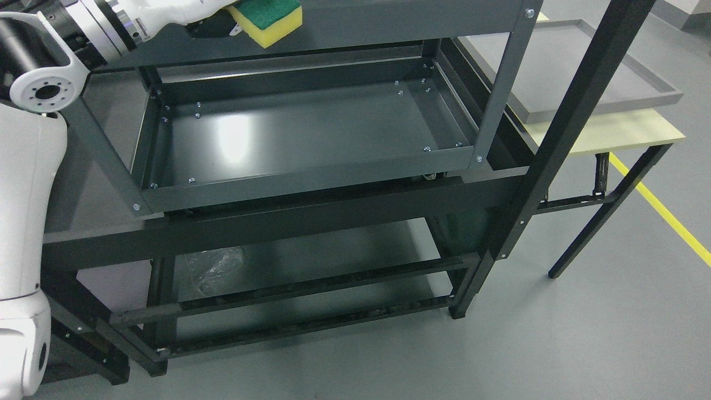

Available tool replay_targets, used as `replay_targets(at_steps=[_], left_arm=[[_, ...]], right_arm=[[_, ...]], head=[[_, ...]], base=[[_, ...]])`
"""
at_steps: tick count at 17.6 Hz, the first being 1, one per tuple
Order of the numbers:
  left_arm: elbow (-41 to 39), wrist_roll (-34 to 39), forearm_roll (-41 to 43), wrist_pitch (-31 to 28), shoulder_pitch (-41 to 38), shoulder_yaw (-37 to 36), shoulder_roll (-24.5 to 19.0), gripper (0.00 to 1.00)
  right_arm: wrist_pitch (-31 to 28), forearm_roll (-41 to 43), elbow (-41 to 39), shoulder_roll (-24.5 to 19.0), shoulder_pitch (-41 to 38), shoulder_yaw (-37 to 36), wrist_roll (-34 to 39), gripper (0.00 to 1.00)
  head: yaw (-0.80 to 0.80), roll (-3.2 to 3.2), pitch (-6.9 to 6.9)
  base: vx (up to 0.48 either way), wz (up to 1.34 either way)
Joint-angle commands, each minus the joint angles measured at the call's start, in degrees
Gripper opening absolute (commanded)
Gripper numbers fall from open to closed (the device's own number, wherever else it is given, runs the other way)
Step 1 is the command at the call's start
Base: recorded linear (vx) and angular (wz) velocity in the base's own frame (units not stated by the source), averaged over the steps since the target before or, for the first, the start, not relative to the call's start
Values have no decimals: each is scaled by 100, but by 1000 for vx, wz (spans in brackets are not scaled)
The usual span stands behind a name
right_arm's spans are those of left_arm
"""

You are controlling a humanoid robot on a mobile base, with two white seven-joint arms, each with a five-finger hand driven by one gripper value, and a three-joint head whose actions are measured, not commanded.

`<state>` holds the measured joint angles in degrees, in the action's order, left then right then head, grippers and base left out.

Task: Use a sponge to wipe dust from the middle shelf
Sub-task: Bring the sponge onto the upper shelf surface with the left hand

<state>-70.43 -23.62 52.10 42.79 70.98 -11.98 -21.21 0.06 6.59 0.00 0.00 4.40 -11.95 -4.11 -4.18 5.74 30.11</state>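
A yellow sponge (268, 21) with a green scouring face sits tilted at the top edge of the picture, over the dark top shelf (355, 25) of a grey metal rack. My left hand (230, 19) reaches it from the left on a white and black arm (83, 33). The hand is shut on the sponge's left end, with one fingertip (237, 30) showing beneath it; the rest of the hand is cut off by the picture's edge. The middle shelf (311, 133), a shallow dark tray with bolted corners, lies bare below. My right arm does not show.
A black upright post (572, 111) crosses the right side of the rack. Behind it a grey tray (583, 72) rests on a beige table (639, 133). Crumpled clear plastic (214, 269) lies on the bottom shelf. A yellow line (661, 205) marks the grey floor.
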Motion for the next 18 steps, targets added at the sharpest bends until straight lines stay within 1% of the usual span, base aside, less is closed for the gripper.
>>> replay_targets(at_steps=[1,7,9,13,16,18], left_arm=[[714,-2,344,2,135,-243,466,0],[1646,68,432,-7,565,-674,1583,0],[1848,77,432,-33,601,-753,2021,0],[2165,147,432,-77,679,-955,2021,0],[2314,419,432,-165,978,-1043,2021,0],[2350,761,362,-314,1014,-1148,2021,0]], right_arm=[[-419,0,-100,100,-1,0,-2,100],[-411,0,-100,100,8,0,-2,100],[-411,0,-100,100,8,0,-2,100],[-411,0,-100,100,8,0,-2,100],[-419,0,-100,100,8,0,-2,100],[-419,0,-100,100,8,0,-2,100]], head=[[0,0,0],[0,0,0],[0,0,0],[0,0,0],[0,0,0],[0,0,0]], base=[[130,84],[137,149],[136,182],[67,136],[12,67],[-19,46]])
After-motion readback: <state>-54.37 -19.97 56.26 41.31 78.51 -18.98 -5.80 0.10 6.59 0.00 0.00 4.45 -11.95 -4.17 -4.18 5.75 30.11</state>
